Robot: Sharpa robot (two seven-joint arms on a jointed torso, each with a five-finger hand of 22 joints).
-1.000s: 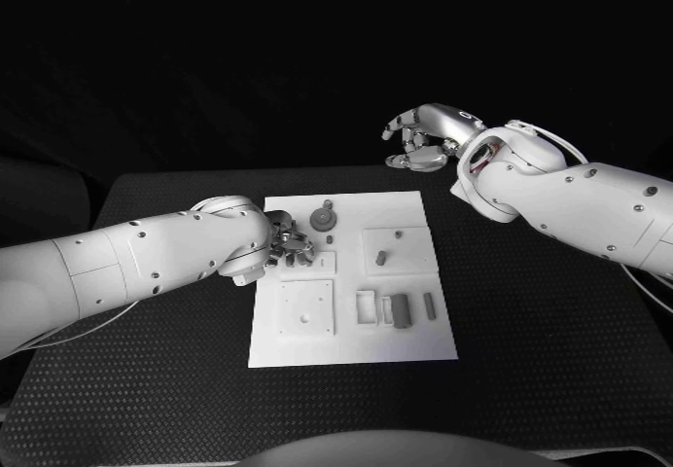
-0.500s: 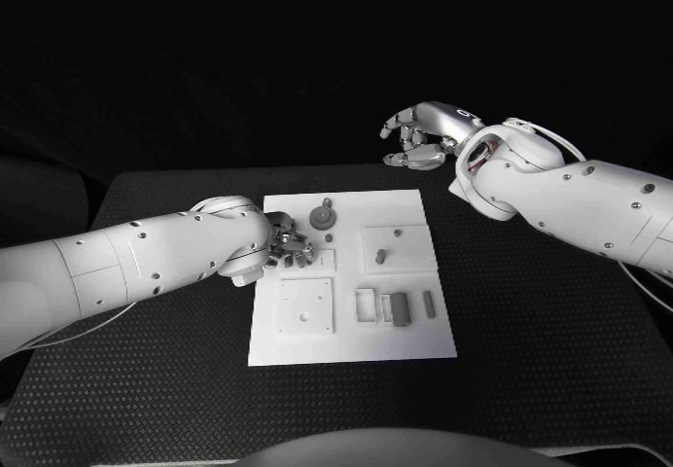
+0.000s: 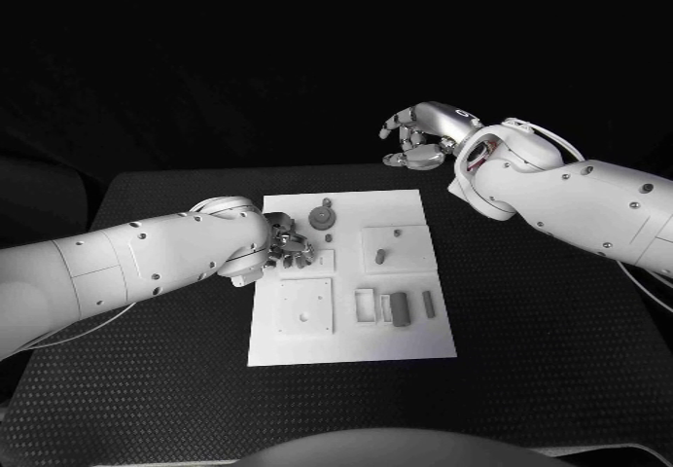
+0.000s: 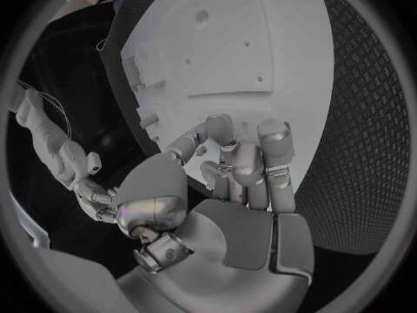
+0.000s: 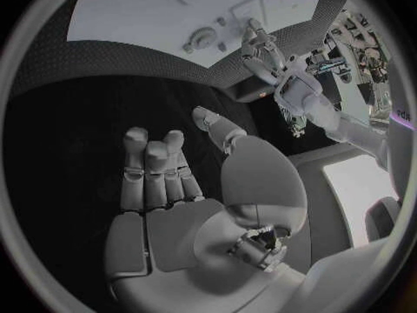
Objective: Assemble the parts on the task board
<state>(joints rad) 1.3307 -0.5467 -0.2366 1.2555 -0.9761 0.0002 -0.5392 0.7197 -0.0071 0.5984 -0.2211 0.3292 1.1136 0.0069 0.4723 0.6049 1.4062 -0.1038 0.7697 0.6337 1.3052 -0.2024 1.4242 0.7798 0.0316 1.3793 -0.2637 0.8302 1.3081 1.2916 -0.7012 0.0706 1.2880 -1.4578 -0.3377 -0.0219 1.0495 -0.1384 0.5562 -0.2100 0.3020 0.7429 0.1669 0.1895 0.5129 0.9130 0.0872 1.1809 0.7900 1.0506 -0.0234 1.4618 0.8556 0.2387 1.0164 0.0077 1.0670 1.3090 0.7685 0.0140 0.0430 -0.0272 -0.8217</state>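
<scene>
White rectangular task board [image 3: 407, 341] with small grey parts [image 3: 402, 309], lying at the middle of the black surface [image 3: 561, 370].
Left hand [image 3: 291, 245] rests at the board's left edge, fingers curled; whether it holds anything cannot be told. Right hand [image 3: 425, 134] hovers beyond the surface's far edge, fingers apart, empty.

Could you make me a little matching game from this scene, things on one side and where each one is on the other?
Things:
1. left hand
2. right hand
3. task board
4. round part with a knob

Places:
A. raised past the table's far edge, holding nothing
B. flat in the middle of the black table
C. over the board's left edge, fingers curled
D. at the board's far end, just beyond the left hand

Pairs: 1-C, 2-A, 3-B, 4-D
</scene>
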